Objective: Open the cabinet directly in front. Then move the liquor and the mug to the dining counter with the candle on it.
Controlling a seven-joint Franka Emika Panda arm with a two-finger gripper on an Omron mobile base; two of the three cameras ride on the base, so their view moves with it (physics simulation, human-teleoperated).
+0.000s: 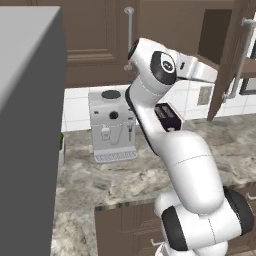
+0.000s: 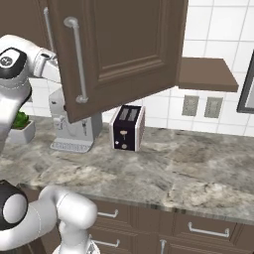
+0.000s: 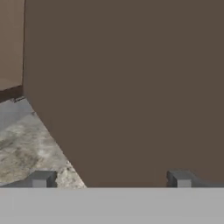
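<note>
One dark-brown panelled cabinet (image 2: 119, 49), ajar

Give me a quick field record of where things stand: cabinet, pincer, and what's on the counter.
cabinet door: right-hand door swung open, its bar handle facing the right base view
left cabinet door: shut
pincer: open, nothing between the fingers, close to the open door's flat brown face
counter: coffee machine, black toaster, small potted plant
liquor and mug: cannot tell, cabinet interior hidden
</note>
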